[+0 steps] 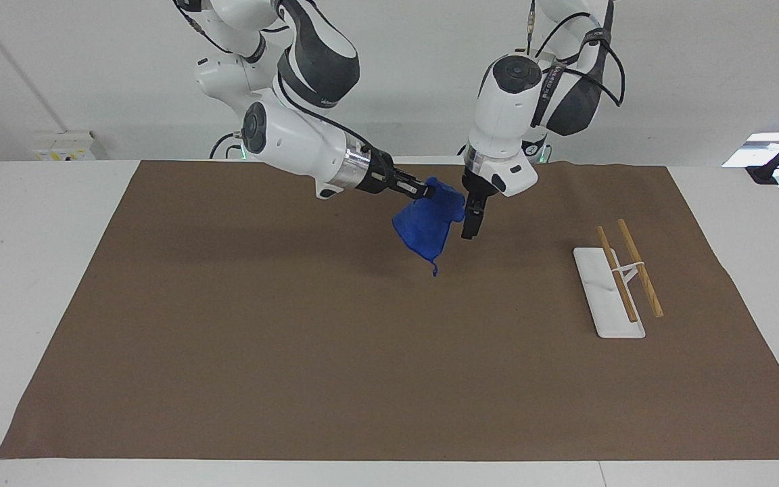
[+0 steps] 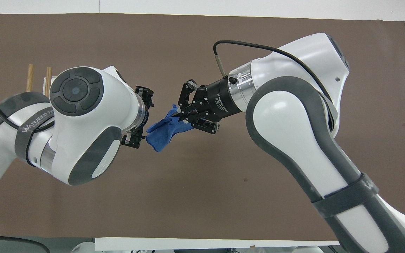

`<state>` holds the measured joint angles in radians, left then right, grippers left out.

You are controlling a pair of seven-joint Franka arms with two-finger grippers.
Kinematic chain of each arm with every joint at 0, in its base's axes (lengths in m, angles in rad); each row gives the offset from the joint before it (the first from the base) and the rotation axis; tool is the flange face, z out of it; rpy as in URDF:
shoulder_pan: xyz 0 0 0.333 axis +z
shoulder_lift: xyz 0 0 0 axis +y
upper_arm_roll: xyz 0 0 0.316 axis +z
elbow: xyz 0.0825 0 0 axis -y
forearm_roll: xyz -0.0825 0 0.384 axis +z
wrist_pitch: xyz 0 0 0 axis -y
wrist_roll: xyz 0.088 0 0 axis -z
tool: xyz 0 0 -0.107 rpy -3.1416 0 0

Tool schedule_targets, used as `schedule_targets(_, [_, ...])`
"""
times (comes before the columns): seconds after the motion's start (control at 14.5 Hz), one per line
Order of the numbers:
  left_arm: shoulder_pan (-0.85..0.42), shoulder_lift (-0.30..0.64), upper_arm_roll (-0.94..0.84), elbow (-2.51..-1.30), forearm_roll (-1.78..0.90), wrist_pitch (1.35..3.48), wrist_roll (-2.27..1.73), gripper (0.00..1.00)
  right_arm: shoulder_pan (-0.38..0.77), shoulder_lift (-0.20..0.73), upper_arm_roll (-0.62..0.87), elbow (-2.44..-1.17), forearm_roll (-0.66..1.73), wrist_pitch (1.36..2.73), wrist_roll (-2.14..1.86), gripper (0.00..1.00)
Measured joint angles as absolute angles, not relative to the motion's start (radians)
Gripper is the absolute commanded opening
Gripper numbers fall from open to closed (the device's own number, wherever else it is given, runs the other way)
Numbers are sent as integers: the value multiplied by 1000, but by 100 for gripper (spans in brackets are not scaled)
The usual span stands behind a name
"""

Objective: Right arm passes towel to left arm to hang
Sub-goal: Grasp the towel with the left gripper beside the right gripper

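Two white Franka arms above a table covered by a brown mat, meeting in mid-air over the part of the mat close to the robots.

Right arm reaching out slanted downward, its black gripper clamped tight on a bunched upper edge of the bright blue towel. Towel off the table, hanging down from that grip in a loose fold, narrowing to a point with a tiny loop tag dangling at the bottom. Clear air between the towel's lowest point and the mat.

Left arm angled downward, its black gripper pointing at the mat and sitting right against the towel's edge on the side toward the left arm's end of the table. From overhead, left gripper with fingers spread wide, one fingertip above and one below the towel's free end, not pinched on the cloth. Right gripper seen there too, closed on the cloth.

Toward the left arm's end of the table, well apart from the hand-over, a small white rack resting on the mat, carrying two wooden rods side by side on a thin white support.
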<state>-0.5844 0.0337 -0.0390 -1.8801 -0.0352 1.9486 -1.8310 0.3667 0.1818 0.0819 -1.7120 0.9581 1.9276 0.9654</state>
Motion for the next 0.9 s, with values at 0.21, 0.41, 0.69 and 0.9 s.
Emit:
schedule_targets(0.21, [-584, 34, -39, -1880, -42, 1949, -1831, 60, 367, 182, 82, -1712, 958, 1928, 965, 0])
schedule_targets(0.41, [-584, 34, -39, -1880, -43, 1949, -1831, 54, 367, 182, 82, -1713, 958, 1928, 965, 0])
schedule_targets(0.69, [-584, 33, -39, -1880, -44, 1949, -1831, 42, 367, 182, 82, -1714, 958, 1928, 965, 0])
schedule_targets(0.9, [-584, 33, -39, -1882, -44, 1949, -1831, 40, 367, 182, 82, -1714, 958, 1928, 965, 0])
